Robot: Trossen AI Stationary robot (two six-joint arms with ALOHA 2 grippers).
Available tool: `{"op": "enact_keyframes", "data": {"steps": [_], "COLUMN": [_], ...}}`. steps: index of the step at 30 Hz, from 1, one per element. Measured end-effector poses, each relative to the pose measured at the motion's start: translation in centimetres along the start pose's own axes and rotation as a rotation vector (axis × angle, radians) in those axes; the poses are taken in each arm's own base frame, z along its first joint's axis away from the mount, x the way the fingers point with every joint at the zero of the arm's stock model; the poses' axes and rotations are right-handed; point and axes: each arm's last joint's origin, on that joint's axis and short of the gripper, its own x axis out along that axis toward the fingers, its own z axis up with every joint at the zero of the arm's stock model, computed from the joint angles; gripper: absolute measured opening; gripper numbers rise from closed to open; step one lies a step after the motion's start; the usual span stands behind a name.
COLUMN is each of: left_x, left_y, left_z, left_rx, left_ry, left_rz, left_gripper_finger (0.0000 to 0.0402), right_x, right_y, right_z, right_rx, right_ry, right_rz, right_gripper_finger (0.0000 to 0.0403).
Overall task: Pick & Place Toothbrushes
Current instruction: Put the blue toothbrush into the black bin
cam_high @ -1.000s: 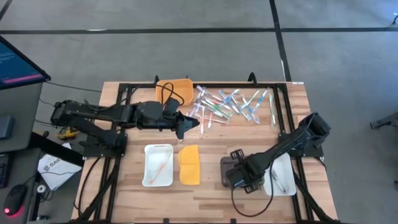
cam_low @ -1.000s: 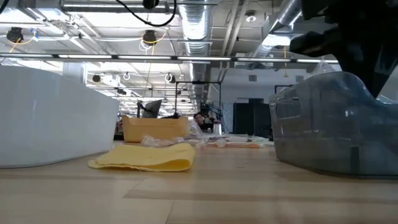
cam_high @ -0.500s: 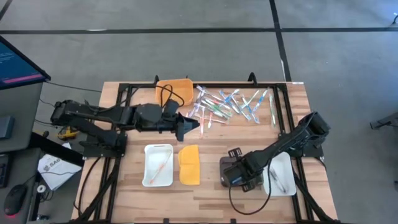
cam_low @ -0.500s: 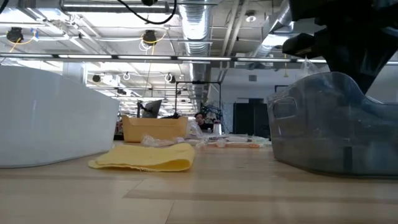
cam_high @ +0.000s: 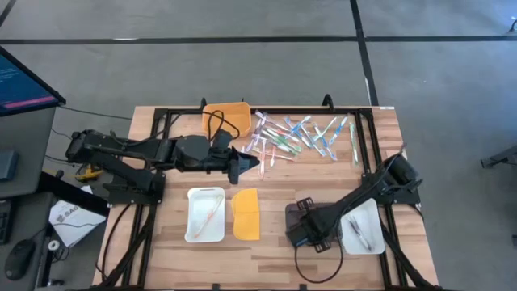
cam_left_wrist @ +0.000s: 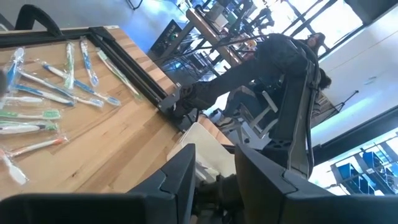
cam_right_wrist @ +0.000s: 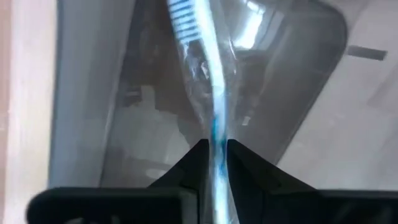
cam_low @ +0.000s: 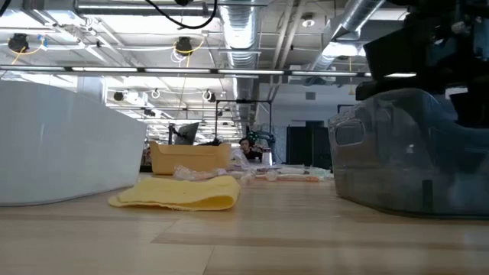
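Four cameras on your table (cam_high: 323, 174): one overhead, one at board level, one on each wrist.

Your high view looks straight down on the whole table and both arms. Your low view sits on the boards, facing level into the room. Your left wrist view looks across the scattered toothbrushes (cam_left_wrist: 43, 93), which the overhead shares. Your right wrist view presses close over the grey tray (cam_right_wrist: 93, 112).

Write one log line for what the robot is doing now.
right fingers: pinching blue toothbrush over grey tray | left arm: waiting by pile
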Motion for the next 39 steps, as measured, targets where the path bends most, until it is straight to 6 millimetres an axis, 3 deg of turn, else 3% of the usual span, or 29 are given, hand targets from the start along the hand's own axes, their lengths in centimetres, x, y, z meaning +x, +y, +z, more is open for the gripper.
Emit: {"op": "enact_keyframes", "data": {"steps": [12,18,25,31,39], "left_x": [0.0,0.0,0.0,0.0,0.0], "left_y": [0.0,0.0,0.0,-0.3,-0.3], "left_z": [0.0,0.0,0.0,0.0,0.1], "left_rx": [0.004,0.003,0.003,0.001,0.013], "left_ry": [-0.001,-0.003,-0.004,-0.005,-0.014], "left_rz": [-0.001,-0.004,-0.005,-0.021,-0.028], "left_gripper_finger": [0.0108,0.0108,0.0108,0.0108,0.0108], "right_x": [-0.6,-2.9,-6.2,-8.6,-12.1], "right_y": [0.2,-0.4,-1.8,-3.9,-8.8], "right_z": [0.3,0.0,0.5,-0.8,-3.7], "right_rx": [0.048,0.043,0.093,0.184,0.388], "right_ry": [-0.027,-0.016,-0.121,-0.151,-0.258], "right_rz": [0.023,0.02,0.029,0.037,0.02], "right_gripper_finger": [0.0076,0.0097,0.0114,0.0133,0.0143]}}
